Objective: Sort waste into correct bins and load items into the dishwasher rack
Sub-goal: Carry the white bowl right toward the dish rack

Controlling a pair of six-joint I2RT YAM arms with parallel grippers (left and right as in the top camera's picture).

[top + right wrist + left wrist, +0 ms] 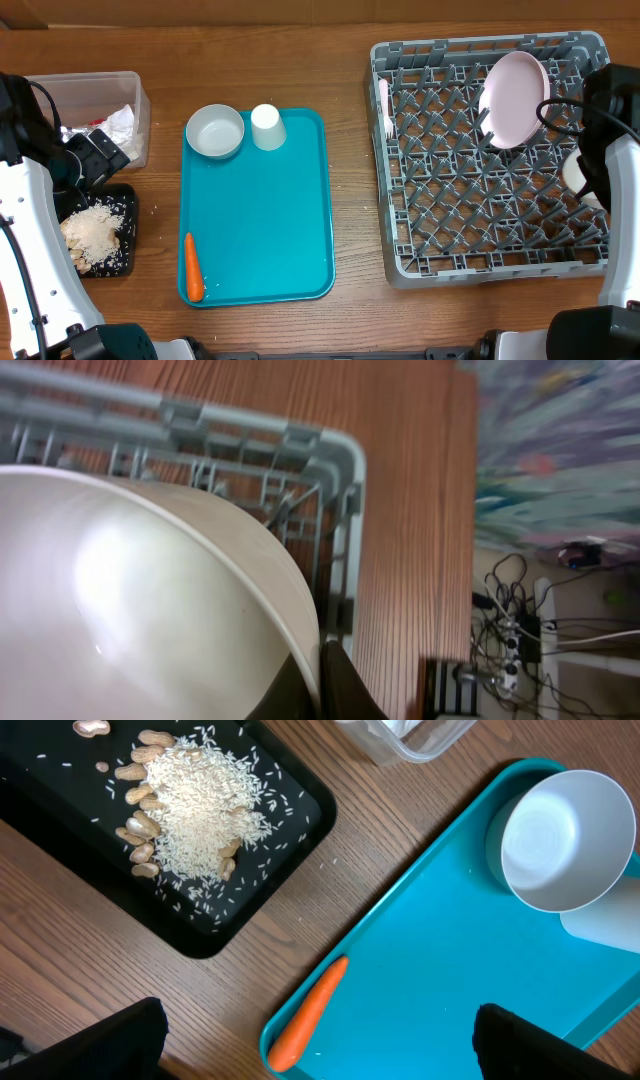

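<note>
My left gripper is open, its fingers wide apart, high up and well to the left of the orange carrot in the near corner of the teal tray. From above, this gripper sits between the clear tub and the black tray. Nuts and white crumbs are piled in the black tray. My right gripper is shut on the rim of a white bowl, over the right side of the dishwasher rack. A pink plate and a white fork stand in the rack.
The teal tray also carries a second white bowl and an upturned white cup at its far end. Crumpled napkin and foil lie in the clear tub. Bare wood separates the teal tray from the rack.
</note>
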